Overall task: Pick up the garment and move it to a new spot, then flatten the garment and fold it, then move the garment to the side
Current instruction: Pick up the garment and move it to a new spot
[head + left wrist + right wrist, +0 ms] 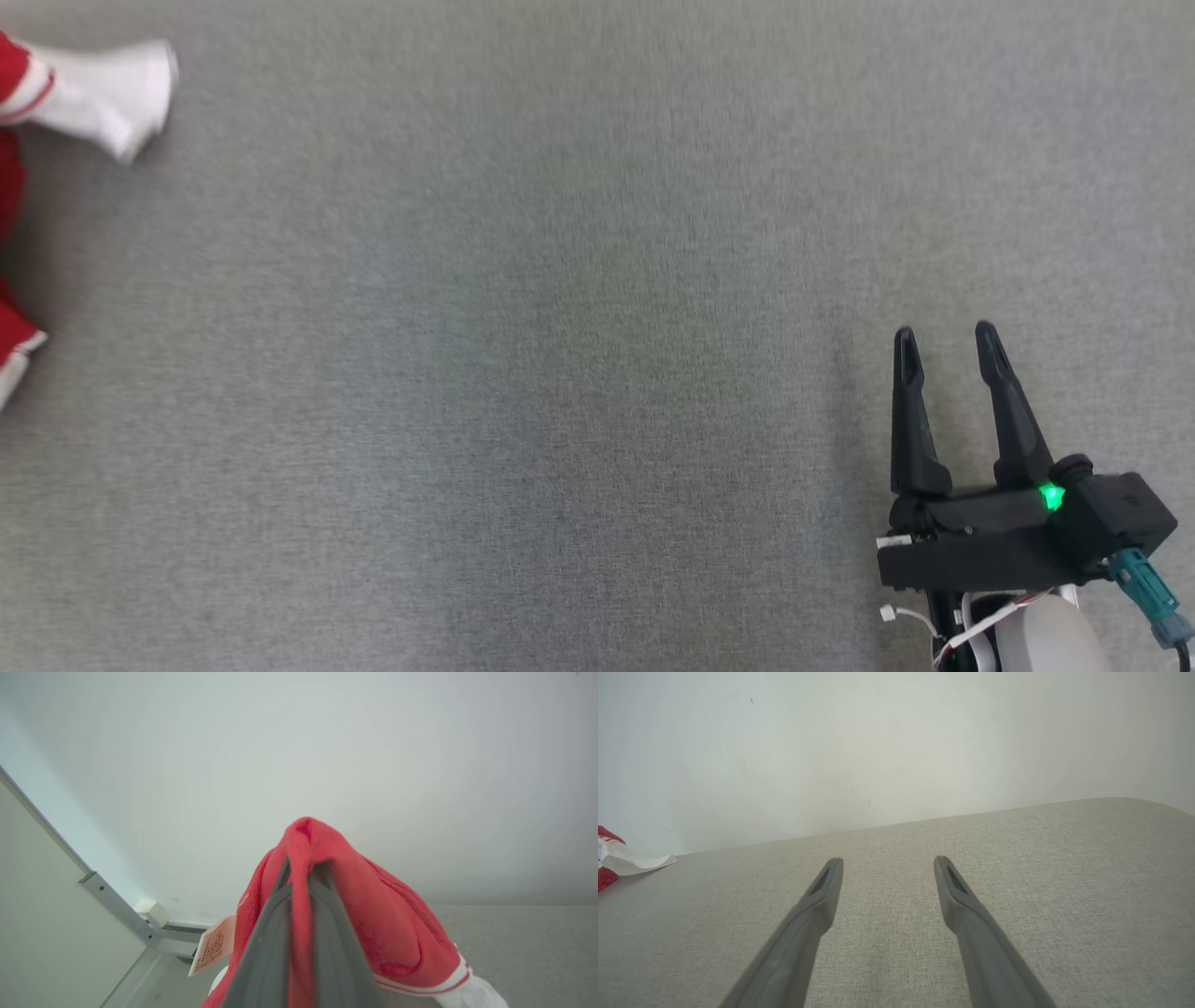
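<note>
The garment (93,89) is red with white sleeves and is held up above the grey surface at the far left edge of the head view, mostly cut off by the frame. In the left wrist view my left gripper (303,872) is shut on a fold of the red garment (373,914), which bunches over both fingers; a white cuff and a paper tag (212,945) hang beside them. My right gripper (948,350) stands open at the lower right over bare surface, far from the garment. A corner of the garment (616,858) shows at the left edge of the right wrist view.
The grey fabric surface (560,373) spreads wide between the garment and my right gripper. A pale wall (878,742) rises behind the surface, and a metal frame rail (121,910) runs along the left of the left wrist view.
</note>
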Available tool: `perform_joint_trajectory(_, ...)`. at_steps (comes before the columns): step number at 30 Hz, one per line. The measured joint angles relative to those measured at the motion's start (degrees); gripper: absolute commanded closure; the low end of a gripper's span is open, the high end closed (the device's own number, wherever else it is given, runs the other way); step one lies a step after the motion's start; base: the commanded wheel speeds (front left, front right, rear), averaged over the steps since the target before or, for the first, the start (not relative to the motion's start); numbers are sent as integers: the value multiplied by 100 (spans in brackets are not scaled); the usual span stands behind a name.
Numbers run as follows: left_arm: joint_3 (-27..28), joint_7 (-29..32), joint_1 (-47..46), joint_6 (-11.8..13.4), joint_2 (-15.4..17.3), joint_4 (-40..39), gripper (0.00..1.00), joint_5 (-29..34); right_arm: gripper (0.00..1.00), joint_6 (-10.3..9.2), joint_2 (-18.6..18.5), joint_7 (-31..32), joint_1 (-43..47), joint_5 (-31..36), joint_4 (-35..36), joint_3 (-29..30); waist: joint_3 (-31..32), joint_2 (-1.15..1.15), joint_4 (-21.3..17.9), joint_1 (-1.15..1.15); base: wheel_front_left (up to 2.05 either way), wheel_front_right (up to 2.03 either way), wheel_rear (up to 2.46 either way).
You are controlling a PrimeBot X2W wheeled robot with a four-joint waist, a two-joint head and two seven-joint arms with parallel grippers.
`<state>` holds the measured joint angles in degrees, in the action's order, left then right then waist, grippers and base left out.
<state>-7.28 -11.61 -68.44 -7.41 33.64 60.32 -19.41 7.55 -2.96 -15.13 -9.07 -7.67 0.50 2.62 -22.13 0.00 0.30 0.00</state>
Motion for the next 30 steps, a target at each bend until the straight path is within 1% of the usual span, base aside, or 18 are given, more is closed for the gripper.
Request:
perform_joint_trajectory(4,-272,-189,-288,-11,-203,-380,100,99,0,0,-2,0,77,-138,-145,-31,300,0,43,0,0,0,0)
perform_joint_trajectory(7,-488,-218,-427,-11,-402,-688,100,122,0,0,0,0,116,-243,-207,-93,529,0,40,0,0,0,0)
perform_joint_trajectory(12,-904,-198,-563,-13,-730,-1291,100,-4,0,0,0,-1,237,-338,-300,-124,861,-1,-78,-1,0,0,0)
perform_joint_trajectory(18,-1313,-29,-516,-14,-1258,-1990,100,-186,0,0,-1,1,380,-443,-409,-169,1095,0,-471,-1,0,0,0)
perform_joint_trajectory(19,-1313,-29,-516,-14,-1258,-1990,100,-186,0,0,-1,1,380,-443,-409,-169,1095,0,-471,-1,0,0,0)
perform_joint_trajectory(20,-1356,0,-465,-13,-1341,-2081,100,-209,0,0,0,0,399,-456,-424,-198,1129,-1,-545,-1,0,0,0)
perform_joint_trajectory(26,-1806,219,64,-14,-1909,-2553,100,-312,0,0,0,0,511,-546,-482,-230,1315,0,-998,-1,0,0,0)
perform_joint_trajectory(30,-1950,283,533,33,-2174,-2735,100,-456,0,0,0,0,543,-584,-492,-252,1411,-1,-1265,-1,0,0,0)
